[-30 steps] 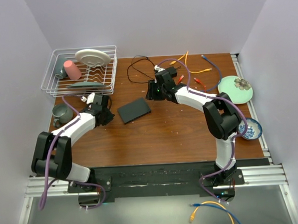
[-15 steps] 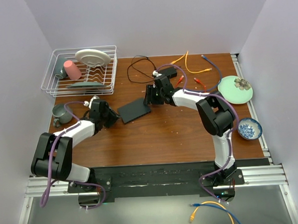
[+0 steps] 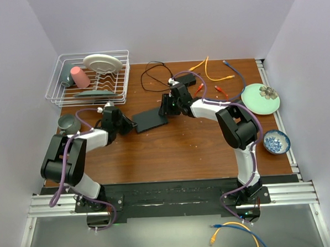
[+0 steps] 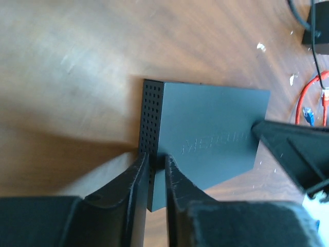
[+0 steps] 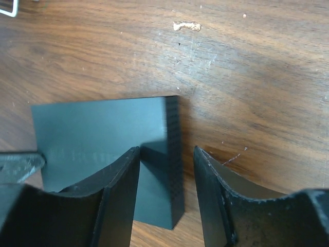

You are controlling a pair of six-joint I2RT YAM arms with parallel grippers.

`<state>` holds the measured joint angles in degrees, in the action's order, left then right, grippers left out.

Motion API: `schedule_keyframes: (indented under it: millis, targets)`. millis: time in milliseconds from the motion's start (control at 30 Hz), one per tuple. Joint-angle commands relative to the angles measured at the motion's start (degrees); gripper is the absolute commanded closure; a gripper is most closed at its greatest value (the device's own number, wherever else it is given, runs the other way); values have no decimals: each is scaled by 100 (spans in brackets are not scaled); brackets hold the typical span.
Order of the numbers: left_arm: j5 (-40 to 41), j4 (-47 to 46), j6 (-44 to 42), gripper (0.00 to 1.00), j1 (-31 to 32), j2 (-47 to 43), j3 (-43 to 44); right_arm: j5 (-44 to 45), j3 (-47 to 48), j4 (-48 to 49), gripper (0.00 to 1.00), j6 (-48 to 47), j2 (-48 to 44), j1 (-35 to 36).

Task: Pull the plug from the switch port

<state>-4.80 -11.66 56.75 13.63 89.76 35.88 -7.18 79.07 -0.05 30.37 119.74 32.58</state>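
Observation:
The flat matte-black box point(image 3: 151, 119) lies on the wooden table point(image 3: 177, 150). My left gripper point(image 3: 127, 124) is nearly shut against its left end. In the left wrist view the nearly shut fingers point(image 4: 156, 157) press against the perforated side edge of the box point(image 4: 216, 123). My right gripper point(image 3: 165, 106) is open at the box's right end. In the right wrist view it point(image 5: 165, 150) straddles the box's point(image 5: 97, 128) perforated right edge, one finger over the top, one beyond it. No socket row and no plug in the box show in any view.
A small black adapter point(image 3: 186, 78) with a thin black cord point(image 3: 151, 74) lies behind the box, among orange, red and blue cables point(image 3: 220, 76). A wire dish rack point(image 3: 88, 78) and grey cup point(image 3: 68, 124) stand at left. A green plate point(image 3: 260, 98) and blue bowl point(image 3: 276, 142) are at right.
My left gripper moved right to the box's left end and pushed against it. My right gripper came down to the box's right end. The box turned slightly.

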Motion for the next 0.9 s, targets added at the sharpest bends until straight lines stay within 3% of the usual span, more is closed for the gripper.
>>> schedule_keyframes:
  millis: [0,567,867]
  targets:
    - [-30,488,-489,83,-9,525,411,-20,-462,-12,53,-67,-153,38]
    - [23,1061,-982,88,658,825,939,155,-2263,594,60,277,-1242,196]
    - [84,1025,-885,89,1010,675,807,331,-2581,472,61,233,-1673,196]
